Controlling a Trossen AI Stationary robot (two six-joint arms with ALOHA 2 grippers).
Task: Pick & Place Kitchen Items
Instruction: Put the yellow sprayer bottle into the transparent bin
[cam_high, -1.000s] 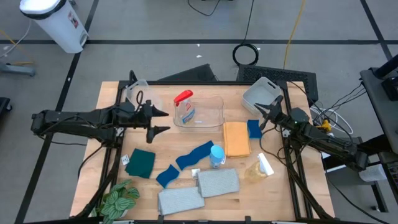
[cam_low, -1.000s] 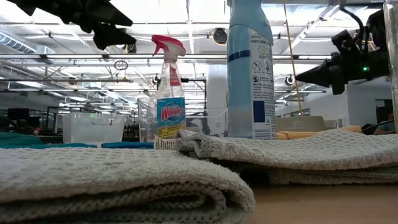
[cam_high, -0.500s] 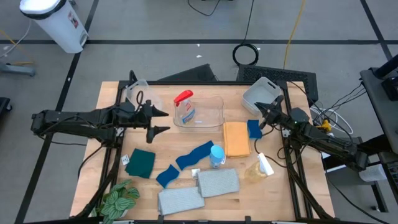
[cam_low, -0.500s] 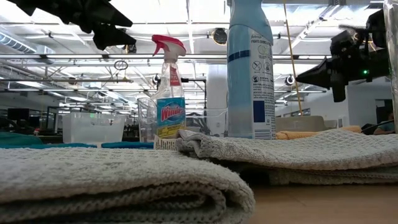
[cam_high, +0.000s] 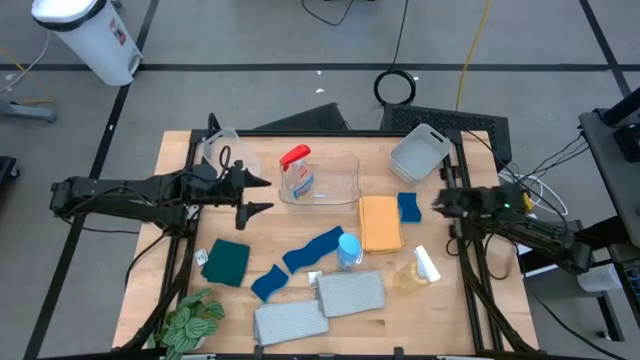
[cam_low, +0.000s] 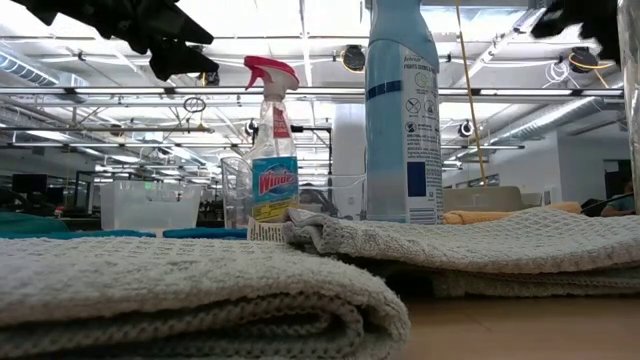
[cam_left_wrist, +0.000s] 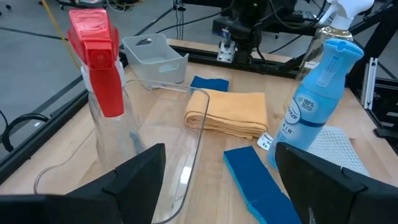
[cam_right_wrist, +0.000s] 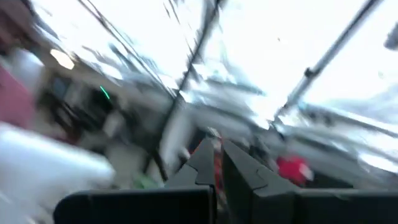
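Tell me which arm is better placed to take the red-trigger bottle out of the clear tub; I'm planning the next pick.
Left, probably. Its open pincer hangs beside the clear tub, facing the red-trigger bottle. The right pincer is across the table, beyond the blue sponge.

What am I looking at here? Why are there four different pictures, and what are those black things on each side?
It is a robot with two dark arms at a wooden table. One camera looks down from above, one sits at table height, and one rides on each wrist. The left gripper hovers open beside a clear tub holding a red-trigger bottle. The right gripper sits near the blue sponge, fingers shut and empty; its wrist picture is a blur. Also on the table: an orange cloth, a blue-capped bottle, two grey towels, a teal cloth and a plant.
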